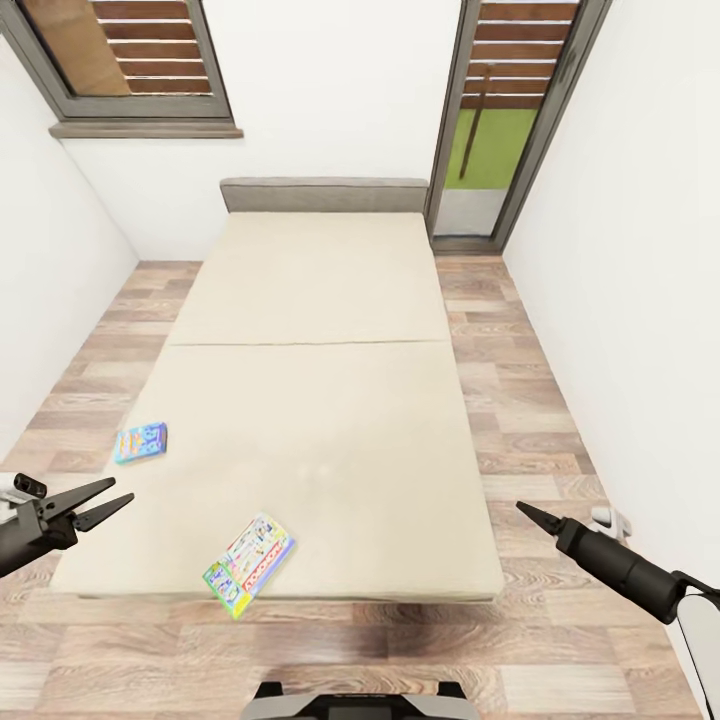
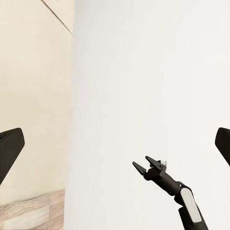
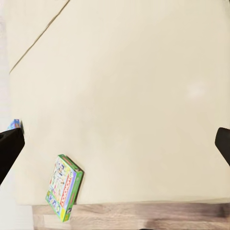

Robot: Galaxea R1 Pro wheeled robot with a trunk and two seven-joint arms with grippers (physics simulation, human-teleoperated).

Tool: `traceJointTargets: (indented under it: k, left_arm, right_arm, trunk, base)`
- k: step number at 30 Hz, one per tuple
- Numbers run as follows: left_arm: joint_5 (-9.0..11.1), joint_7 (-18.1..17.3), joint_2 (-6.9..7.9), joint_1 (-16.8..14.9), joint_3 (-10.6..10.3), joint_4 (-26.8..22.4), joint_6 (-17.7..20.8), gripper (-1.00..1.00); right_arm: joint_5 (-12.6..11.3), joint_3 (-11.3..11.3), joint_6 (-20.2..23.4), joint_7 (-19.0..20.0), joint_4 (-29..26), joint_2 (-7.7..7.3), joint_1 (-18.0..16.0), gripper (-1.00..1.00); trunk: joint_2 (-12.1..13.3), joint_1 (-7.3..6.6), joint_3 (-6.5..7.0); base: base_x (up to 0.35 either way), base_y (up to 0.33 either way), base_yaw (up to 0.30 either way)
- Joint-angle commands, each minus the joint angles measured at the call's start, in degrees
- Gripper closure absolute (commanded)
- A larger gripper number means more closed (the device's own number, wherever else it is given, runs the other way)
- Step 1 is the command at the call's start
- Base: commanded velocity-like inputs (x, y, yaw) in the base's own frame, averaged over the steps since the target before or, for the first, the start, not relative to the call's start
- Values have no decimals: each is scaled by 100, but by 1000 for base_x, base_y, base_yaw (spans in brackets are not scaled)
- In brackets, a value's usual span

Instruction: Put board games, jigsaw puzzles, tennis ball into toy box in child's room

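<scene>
Wood-plank floor [image 1: 560, 400], white walls [image 1: 330, 100], two grey-framed windows [image 1: 130, 60].

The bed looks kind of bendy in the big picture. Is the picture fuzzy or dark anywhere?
Head view: wide-angle stretch splays the walls and the bed; even light, a soft shadow on the floor under its near edge. Right wrist view: the Monopoly box looks slightly soft. Left wrist view: bright, washed-out white.

head looks down; both wrists share the bed [image 1: 320, 400].
</scene>
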Motion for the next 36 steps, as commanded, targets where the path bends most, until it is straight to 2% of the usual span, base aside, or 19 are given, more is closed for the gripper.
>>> traceJointTargets:
  k: [1,21,23,24,27,36]
  left_arm:
    - [-5,-20,1,-3,1,0,24,-100]
    - [-5,-40,21,-3,35,10,25,-100]
    - [-5,-63,50,-5,99,14,32,-100]
    - [-9,-74,73,-4,226,16,38,-100]
    - [-12,-82,95,-4,377,17,46,-100]
    - [-14,-78,90,-3,432,18,45,-100]
  right_arm:
    - [2,-8,36,23,-1,1,-4,-100]
    - [9,-7,34,22,17,1,-4,-100]
    - [2,-11,35,22,17,1,-4,-100]
    - [8,-12,34,22,18,1,-4,-100]
    - [5,-11,34,23,18,1,-4,-100]
    - [26,-7,34,23,18,1,-4,-100]
  trunk:
    - [-9,3,2]
    - [-9,3,191]
    - [-9,3,210]
    - [-9,3,219]
    - [-9,3,247]
    - [-9,3,332]
  base:
    - [0,0,0]
    - [0,0,0]
    - [0,0,0]
    - [0,0,0]
    - [0,0,0]
    - [0,0,0]
